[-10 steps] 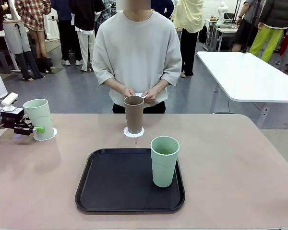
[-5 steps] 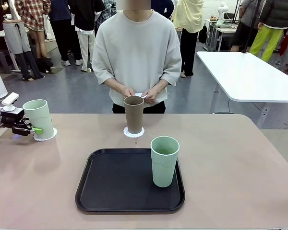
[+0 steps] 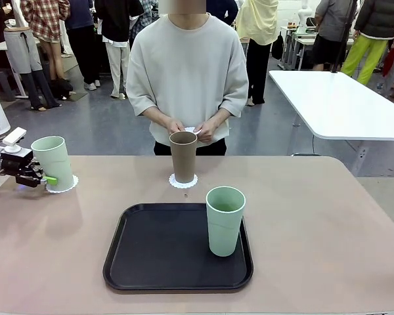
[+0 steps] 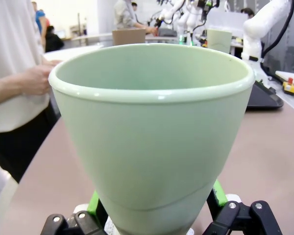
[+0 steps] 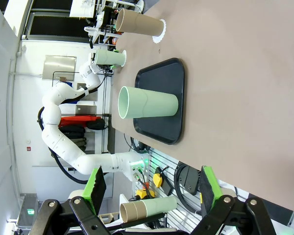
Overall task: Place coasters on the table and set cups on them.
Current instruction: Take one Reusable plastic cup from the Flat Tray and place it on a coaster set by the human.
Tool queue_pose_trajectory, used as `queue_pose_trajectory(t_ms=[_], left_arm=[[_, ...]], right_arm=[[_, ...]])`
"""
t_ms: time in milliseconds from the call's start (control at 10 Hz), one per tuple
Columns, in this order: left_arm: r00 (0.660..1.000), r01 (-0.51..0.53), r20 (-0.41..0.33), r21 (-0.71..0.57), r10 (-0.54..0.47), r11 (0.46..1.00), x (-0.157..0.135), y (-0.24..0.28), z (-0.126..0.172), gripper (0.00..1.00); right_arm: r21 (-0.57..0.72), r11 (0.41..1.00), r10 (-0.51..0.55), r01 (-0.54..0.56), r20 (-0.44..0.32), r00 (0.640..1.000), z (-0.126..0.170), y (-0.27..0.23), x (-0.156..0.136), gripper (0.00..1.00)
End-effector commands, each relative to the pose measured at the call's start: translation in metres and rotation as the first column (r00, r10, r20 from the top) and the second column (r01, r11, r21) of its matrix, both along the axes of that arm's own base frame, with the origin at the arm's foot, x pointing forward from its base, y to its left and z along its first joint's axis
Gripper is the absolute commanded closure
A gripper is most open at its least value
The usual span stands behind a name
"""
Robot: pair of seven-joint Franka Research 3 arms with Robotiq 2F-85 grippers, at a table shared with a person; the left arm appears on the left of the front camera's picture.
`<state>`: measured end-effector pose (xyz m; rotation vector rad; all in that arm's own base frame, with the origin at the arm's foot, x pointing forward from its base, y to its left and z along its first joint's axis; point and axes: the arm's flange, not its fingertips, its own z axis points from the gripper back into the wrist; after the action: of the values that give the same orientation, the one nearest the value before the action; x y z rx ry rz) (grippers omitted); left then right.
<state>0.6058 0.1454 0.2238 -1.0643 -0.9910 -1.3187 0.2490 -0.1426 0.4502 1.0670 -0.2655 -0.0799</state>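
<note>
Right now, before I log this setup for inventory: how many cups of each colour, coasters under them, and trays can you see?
Pale green cups: 2
Brown cup: 1
Coasters under cups: 2
Black tray: 1
Total: 6

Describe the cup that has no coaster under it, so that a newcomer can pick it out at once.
On the beige table, find the black tray near its front edge. A pale green cup stands at the tray's right side. The other green cup and the brown cup stand on white scalloped coasters; this one does not.
</note>
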Motion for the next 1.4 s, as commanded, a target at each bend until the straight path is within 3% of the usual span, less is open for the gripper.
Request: queue_pose_trajectory(t_ms=[0,300,800,1100,1300], left_arm=[[1.000,0.018,-0.014,0.036,-0.018,0.999,0.008,0.002,0.003,0.00],[0.999,0.023,-0.026,0.063,-0.021,0.998,0.010,0.003,0.005,0.00],[1.000,0.005,0.012,0.321,-0.010,0.947,0.008,0.022,0.020,0.00],[0.989,-0.124,0.132,0.463,0.070,0.878,-0.011,0.048,0.071,0.00],[0.970,-0.201,0.227,0.543,0.088,0.815,-0.039,0.062,0.125,0.00]], right_arm=[[0.015,1.000,0.002,-0.003,0.013,1.000,0.000,0.001,0.002,0.00],[0.015,1.000,0.002,-0.003,0.013,1.000,0.000,0.001,0.002,0.00],[0.015,1.000,0.002,-0.003,0.013,1.000,0.000,0.001,0.002,0.00],[0.015,1.000,0.002,-0.003,0.013,1.000,0.000,0.001,0.002,0.00],[0.015,1.000,0.002,-0.003,0.013,1.000,0.000,0.001,0.002,0.00]])
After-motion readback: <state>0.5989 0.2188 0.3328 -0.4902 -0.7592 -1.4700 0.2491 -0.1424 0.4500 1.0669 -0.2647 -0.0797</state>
